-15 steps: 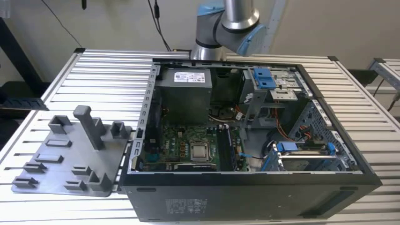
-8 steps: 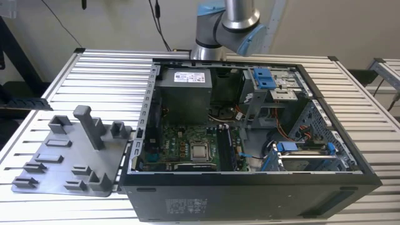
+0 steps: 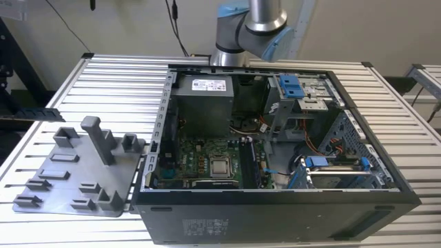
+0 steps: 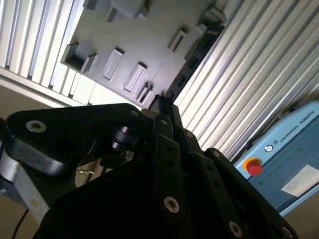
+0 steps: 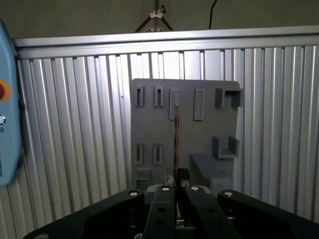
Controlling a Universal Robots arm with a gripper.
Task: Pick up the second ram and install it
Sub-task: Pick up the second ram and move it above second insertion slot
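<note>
Grey tray lies under the gripper, jaws clamped on the second ram, held edge-on over the tray's middle; pick looks done, install not yet; seating calls for squaring it to a motherboard slot

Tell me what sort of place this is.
Probably a robotics lab or assembly test cell: an open desktop computer case lies on a slatted aluminium table beside a grey fixture plate, and a robot arm carries a gripper holding the second ram over that plate.
</note>
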